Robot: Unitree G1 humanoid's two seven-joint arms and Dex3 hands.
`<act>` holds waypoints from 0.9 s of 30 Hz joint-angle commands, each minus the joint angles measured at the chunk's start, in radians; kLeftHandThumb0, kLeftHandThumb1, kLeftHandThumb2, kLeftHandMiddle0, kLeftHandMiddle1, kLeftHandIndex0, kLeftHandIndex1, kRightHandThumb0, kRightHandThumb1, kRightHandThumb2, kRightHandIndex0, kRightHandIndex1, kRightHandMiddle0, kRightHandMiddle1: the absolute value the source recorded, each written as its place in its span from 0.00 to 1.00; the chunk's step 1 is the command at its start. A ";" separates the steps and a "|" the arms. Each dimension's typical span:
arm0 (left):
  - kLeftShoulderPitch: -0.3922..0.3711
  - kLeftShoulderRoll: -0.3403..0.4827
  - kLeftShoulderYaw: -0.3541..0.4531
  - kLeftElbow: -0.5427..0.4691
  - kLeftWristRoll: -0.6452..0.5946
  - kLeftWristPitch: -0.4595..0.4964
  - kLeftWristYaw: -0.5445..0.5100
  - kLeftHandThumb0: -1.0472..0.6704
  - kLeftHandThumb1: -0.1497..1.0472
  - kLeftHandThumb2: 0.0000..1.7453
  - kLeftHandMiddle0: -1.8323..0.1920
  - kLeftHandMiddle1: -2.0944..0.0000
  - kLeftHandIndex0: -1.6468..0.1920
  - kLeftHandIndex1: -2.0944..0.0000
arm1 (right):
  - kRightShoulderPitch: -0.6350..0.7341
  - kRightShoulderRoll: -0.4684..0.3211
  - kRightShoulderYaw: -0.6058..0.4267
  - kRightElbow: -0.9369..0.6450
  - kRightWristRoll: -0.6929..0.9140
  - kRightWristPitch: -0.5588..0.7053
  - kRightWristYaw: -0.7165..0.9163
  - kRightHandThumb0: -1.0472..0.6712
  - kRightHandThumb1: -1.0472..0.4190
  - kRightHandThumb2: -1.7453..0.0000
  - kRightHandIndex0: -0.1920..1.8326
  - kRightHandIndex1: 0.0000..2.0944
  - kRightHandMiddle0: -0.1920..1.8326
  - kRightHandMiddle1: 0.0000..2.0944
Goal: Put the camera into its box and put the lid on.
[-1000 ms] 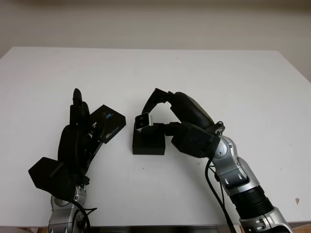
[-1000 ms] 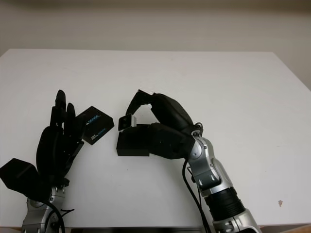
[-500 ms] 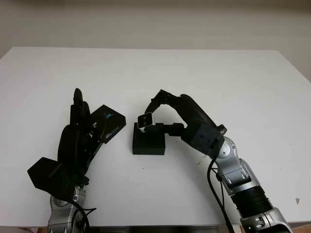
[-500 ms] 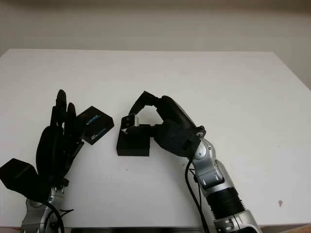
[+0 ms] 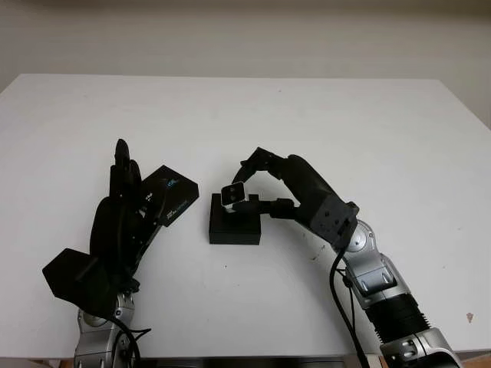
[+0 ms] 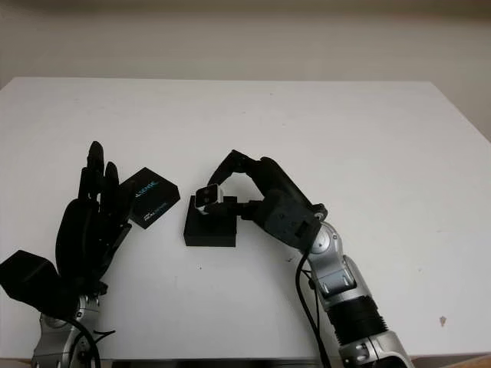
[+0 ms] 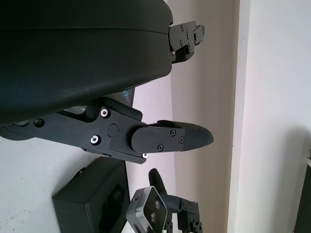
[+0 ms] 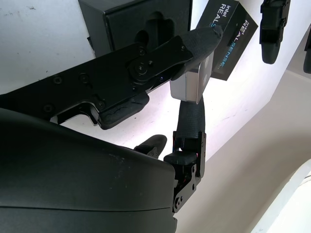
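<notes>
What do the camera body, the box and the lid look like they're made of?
Camera, held in the right hand over the box: brushed silver sides suggest metal, probably aluminium, with a dark glossy front.
Box: matte black, with a shaped cutout inside that looks like foam; the shell is likely cardboard.
Lid, beside the open left hand: black printed card, by its white lettering.

Head stereo pair looks down at the table (image 5: 322,115) — wrist cameras sit close behind each hand, sharing the box (image 6: 209,228).
</notes>
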 commanded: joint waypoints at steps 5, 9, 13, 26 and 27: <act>0.000 0.007 0.006 -0.007 -0.007 -0.006 -0.005 0.31 1.00 0.20 0.98 0.98 1.00 0.98 | -0.009 0.020 0.015 0.020 -0.021 0.011 -0.018 0.37 0.03 0.97 0.21 0.23 0.31 0.80; 0.003 0.010 0.005 -0.011 -0.002 -0.005 -0.003 0.31 1.00 0.20 0.98 0.98 1.00 0.98 | -0.007 0.027 0.023 0.013 -0.025 0.034 -0.016 0.38 0.03 0.97 0.21 0.22 0.30 0.78; 0.006 0.010 0.004 -0.015 -0.003 -0.006 -0.002 0.32 1.00 0.20 0.97 0.97 0.99 0.97 | -0.009 0.027 0.031 0.022 -0.034 0.034 -0.017 0.39 0.04 0.97 0.22 0.21 0.30 0.78; 0.007 0.011 0.006 -0.018 -0.006 -0.003 -0.002 0.31 1.00 0.20 0.97 0.97 0.99 0.97 | -0.007 0.024 0.032 0.026 -0.043 0.042 -0.014 0.39 0.03 0.97 0.23 0.20 0.29 0.79; 0.007 0.012 0.006 -0.017 -0.006 -0.004 -0.003 0.31 1.00 0.20 0.98 0.97 0.99 0.97 | -0.008 0.023 0.031 0.027 -0.044 0.040 -0.015 0.38 0.03 0.97 0.23 0.20 0.30 0.79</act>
